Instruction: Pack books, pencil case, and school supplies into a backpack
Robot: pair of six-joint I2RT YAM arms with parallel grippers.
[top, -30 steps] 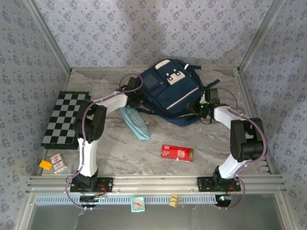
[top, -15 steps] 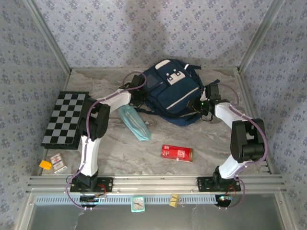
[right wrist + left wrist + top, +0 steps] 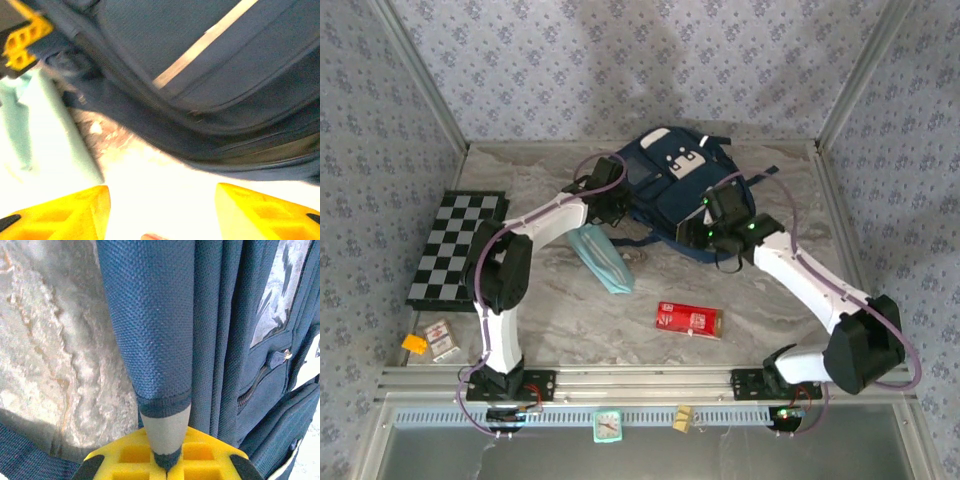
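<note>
- The fingers [image 3: 125, 456] of my left gripper [image 3: 167, 466] were clenched on a strap [image 3: 150, 340] of the backpack [image 3: 672, 195], which lay upper centre of the overhead frame.
- My right gripper [image 3: 160, 215] stood released and empty at the backpack's lower edge.
- I judged that a steady lift on the strap would best expose the zip.

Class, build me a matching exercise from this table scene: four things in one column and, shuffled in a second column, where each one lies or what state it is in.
Column one:
1. backpack
2. pencil case
3. red box
4. left gripper

Column two:
A. shut on a navy strap
B. lying alone, nearest the table front edge
C. far middle of the table
D. pale teal, lying close beside the backpack

Pairs: 1-C, 2-D, 3-B, 4-A
</note>
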